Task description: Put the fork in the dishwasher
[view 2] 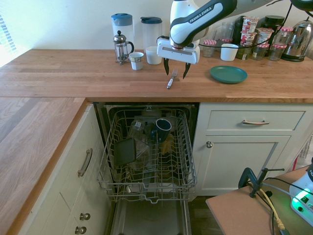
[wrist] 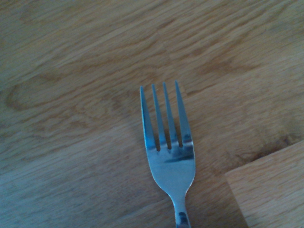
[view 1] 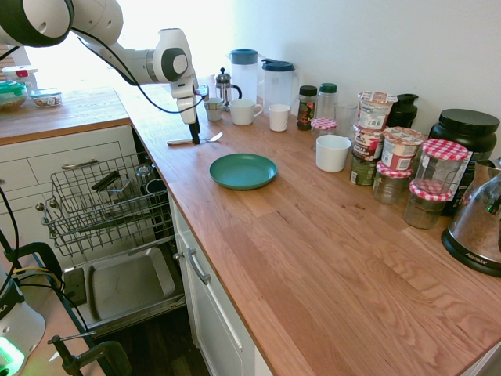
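Observation:
The fork (view 2: 171, 80) lies flat on the wooden counter, left of the teal plate (view 2: 228, 74); it also shows as a silver strip (view 1: 197, 141) in the first exterior view. My gripper (view 2: 176, 72) hangs straight down over its tine end, open, with one dark finger (view 2: 167, 66) on each side and nothing held. Up close, the wrist view shows the fork's tines (wrist: 167, 137) on the wood. The dishwasher stands open below the counter edge, its wire rack (view 2: 146, 156) pulled out over the lowered door (view 1: 129, 286).
A French press (view 2: 122, 47), two pitchers (view 2: 151, 32) and small cups (view 2: 136, 60) stand behind the gripper. Jars, a white mug (view 1: 333, 153) and a kettle (view 1: 477, 227) crowd the counter's back right. A dark mug (view 2: 163, 129) and other items sit in the rack.

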Action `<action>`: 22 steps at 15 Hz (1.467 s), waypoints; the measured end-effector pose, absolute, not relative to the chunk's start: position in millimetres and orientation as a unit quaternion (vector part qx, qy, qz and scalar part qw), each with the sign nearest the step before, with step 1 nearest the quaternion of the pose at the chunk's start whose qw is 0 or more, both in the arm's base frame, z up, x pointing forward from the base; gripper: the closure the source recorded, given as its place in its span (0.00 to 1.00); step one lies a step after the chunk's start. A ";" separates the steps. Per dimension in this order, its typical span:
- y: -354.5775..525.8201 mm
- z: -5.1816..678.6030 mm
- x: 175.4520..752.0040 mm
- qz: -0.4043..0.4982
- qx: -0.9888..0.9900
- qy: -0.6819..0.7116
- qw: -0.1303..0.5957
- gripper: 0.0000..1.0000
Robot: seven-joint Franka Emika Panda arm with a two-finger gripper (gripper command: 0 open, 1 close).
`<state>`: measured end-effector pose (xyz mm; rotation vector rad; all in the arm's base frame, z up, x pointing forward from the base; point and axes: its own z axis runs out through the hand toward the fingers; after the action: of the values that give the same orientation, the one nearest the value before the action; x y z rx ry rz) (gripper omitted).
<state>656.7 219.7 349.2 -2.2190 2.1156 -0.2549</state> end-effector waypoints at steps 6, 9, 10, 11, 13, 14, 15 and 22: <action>225.8 349.0 667.7 -0.074 -0.722 0.688 0.009 1.00; 227.4 345.4 673.3 -0.070 -0.724 0.686 0.001 1.00; 227.8 343.5 673.7 -0.068 -0.725 0.686 -0.002 1.00; 228.6 342.3 673.5 -0.067 -0.726 0.685 -0.003 1.00; 231.4 340.1 673.9 -0.064 -0.728 0.682 -0.006 1.00; 232.8 339.6 674.0 -0.063 -0.729 0.682 -0.008 1.00; 234.3 338.8 674.1 -0.062 -0.729 0.681 -0.009 1.00; 237.2 337.6 673.3 -0.057 -0.731 0.680 -0.008 1.00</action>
<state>673.3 237.2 337.6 -2.3067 2.1474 -0.1805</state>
